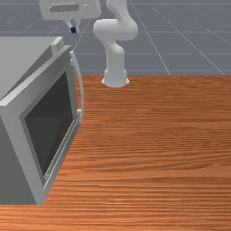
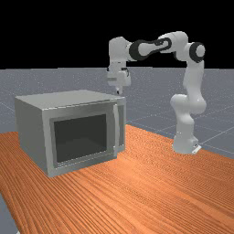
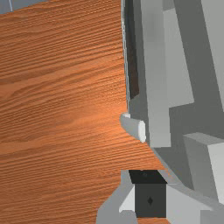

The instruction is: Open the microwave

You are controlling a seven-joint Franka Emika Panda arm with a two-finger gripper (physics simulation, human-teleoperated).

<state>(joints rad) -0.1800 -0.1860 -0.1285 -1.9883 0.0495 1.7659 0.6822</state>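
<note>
In the wrist view, the microwave door (image 3: 156,78) stands ajar.

In the front view, the microwave (image 1: 27,67) runs off the left edge, and the top edge cuts through the pincer (image 1: 73,30) above its fingers and through the arm (image 1: 115,29). The wooden surface (image 1: 158,149) goes past the right and bottom edges. In the far view, the microwave's back and underside are hidden, and its dark window (image 2: 81,137) gives no telling what is inside. In the wrist view, the microwave is cut off, the handle (image 3: 133,127) hides most of its own length beneath its top end, and the bottom edge crops the pincer (image 3: 150,192).
</note>
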